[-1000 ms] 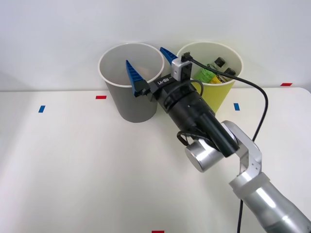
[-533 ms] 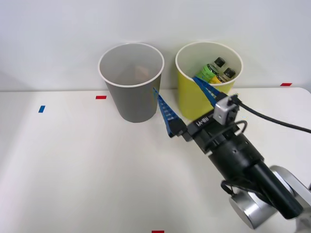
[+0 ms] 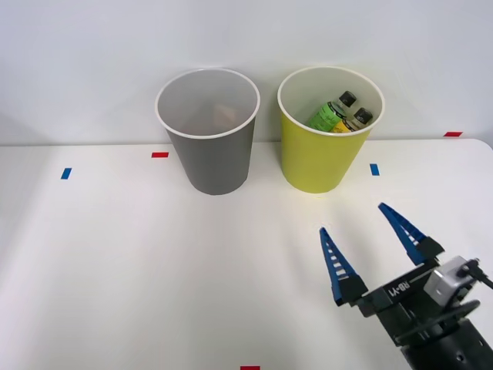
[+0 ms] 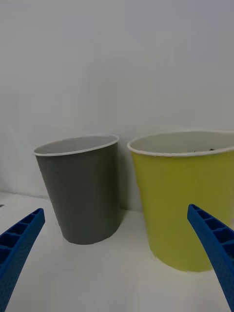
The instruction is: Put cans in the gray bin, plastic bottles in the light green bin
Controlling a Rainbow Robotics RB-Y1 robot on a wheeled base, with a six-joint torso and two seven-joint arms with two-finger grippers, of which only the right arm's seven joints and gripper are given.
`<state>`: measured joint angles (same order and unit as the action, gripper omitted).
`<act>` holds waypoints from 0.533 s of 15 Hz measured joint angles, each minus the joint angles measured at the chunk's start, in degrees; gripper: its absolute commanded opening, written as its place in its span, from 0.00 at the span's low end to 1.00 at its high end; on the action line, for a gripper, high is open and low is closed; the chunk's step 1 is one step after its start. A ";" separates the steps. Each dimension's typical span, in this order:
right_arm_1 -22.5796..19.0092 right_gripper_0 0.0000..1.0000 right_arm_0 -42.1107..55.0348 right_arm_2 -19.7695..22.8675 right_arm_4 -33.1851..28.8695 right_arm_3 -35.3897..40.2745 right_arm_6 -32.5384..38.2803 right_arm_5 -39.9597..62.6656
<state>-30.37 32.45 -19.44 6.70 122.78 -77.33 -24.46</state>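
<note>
Front view: high, looking down at table. Wrist view: low, level, nearer. Shared: gray bin, light green bin.

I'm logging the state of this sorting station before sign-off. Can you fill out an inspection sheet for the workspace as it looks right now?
Surface: white table with small red and blue tape marks.
Job's things: gray bin upright at the back, something reddish faintly visible inside, too dim to identify. Light green bin upright beside it, apart from it, holding two black-capped bottles, one green-labelled, one yellow-orange.
Clutter: nothing seen.
End effector: right end effector open and empty, over the table in front of the bins, blue fingers pointing toward them.
Cables: one black cable at the wrist camera block.
Surroundings: plain pale wall behind the table.
</note>
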 measured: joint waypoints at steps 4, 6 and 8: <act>4.49 1.00 9.55 2.94 -0.11 0.03 -0.56 -2.69; 6.78 1.00 12.51 4.01 -0.40 0.02 -0.72 -2.93; 7.91 1.00 14.65 4.91 -0.65 0.02 -0.83 -2.96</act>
<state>-22.46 47.10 -14.54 6.05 122.80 -78.16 -27.42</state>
